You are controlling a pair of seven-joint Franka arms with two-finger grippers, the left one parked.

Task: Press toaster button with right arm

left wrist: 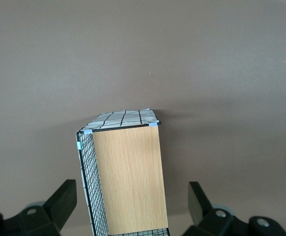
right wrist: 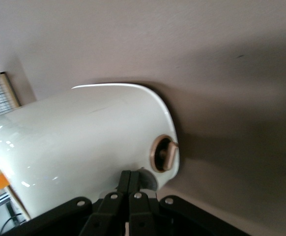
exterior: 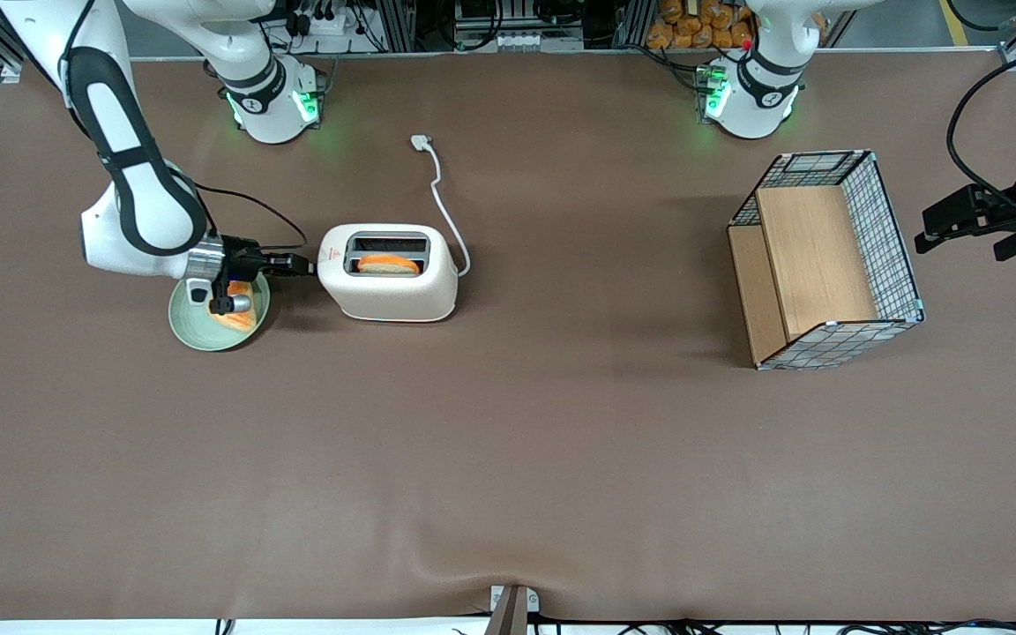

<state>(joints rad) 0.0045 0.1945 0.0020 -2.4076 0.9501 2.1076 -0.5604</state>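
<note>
So the pincer (exterior: 303, 263) is clenched shut, fingertips right up against the toaster (exterior: 389, 273) at its narrow end, just over the worktop (exterior: 508, 459).

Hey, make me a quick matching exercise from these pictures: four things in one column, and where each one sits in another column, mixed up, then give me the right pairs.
Things:
1. Black robot hand
2. Orange-crusted bread slice
3. Pale green round plate
4. Wire-mesh basket with wooden panels

Places:
A. Toward the parked arm's end of the table
B. In a top slot of the cream-white rounded toaster
C. Shut, at the toaster's narrow end by the round copper-coloured knob
D. Under the working arm's silver wrist cuff, holding more bread

Pairs: 1-C, 2-B, 3-D, 4-A
</note>
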